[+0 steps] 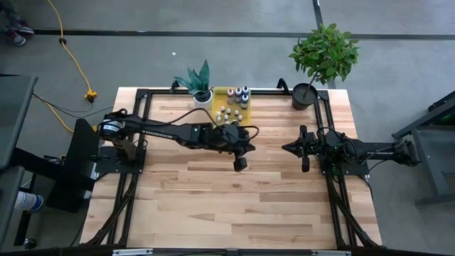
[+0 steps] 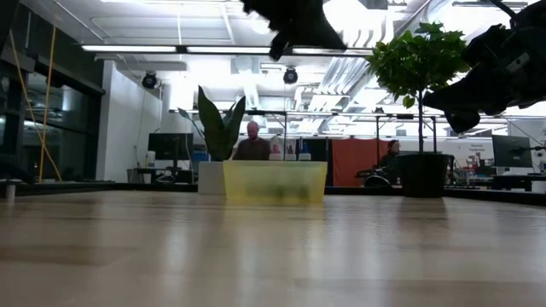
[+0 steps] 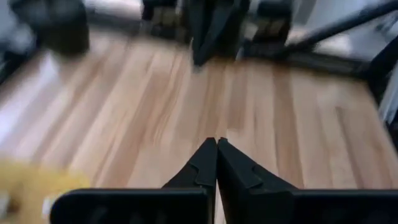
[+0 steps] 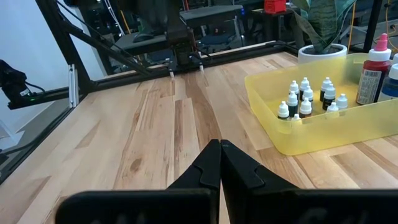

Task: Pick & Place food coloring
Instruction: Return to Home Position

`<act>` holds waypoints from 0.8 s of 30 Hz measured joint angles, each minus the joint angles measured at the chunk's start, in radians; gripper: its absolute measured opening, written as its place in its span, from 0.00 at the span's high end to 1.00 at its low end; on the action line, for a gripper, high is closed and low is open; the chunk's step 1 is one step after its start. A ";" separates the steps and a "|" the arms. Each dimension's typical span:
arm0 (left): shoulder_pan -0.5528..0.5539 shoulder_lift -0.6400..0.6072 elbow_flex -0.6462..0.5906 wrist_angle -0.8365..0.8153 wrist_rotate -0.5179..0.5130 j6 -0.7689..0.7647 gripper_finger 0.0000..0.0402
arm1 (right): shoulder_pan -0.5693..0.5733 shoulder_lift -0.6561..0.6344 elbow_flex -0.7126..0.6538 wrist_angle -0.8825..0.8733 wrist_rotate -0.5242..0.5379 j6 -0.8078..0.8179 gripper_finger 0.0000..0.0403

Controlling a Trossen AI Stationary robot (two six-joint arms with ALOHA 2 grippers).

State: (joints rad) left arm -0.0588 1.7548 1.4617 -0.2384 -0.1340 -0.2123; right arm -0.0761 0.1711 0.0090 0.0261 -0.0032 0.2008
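Observation:
The food coloring [image 1: 234, 105] is a cluster of tiny white-capped bottles [image 4: 305, 96], with a few larger ones [image 4: 373, 74]. They stand in a translucent yellow tray [image 1: 220, 92] at the table's far edge. My left gripper [image 1: 240, 163] hangs above the middle of the table, on the near side of the tray. Its fingers [image 3: 216, 146] are shut with nothing between them. My right gripper [image 1: 286, 148] waits at the table's right, shut [image 4: 219, 149], pointing toward the left.
A white pot with a spiky plant [image 1: 201, 87] stands left of the tray, and a black pot with a leafy plant [image 1: 313, 89] stands at the far right corner. Bare wood [image 1: 234, 206] fills the near half. People [image 2: 252, 141] sit in the room behind.

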 joint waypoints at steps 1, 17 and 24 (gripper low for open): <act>-0.005 -0.003 -0.015 0.052 0.002 0.020 0.99 | 0.000 0.000 0.000 0.000 0.000 0.000 1.00; -0.007 -0.543 -0.662 0.234 0.050 0.163 1.00 | 0.000 0.011 0.000 0.000 0.000 0.000 1.00; -0.007 -0.811 -0.894 0.252 0.051 0.182 1.00 | 0.000 0.022 0.000 0.000 0.000 0.000 1.00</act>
State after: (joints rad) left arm -0.0658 0.9438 0.5676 0.0136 -0.0834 -0.0307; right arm -0.0759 0.1930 0.0092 0.0265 -0.0029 0.2007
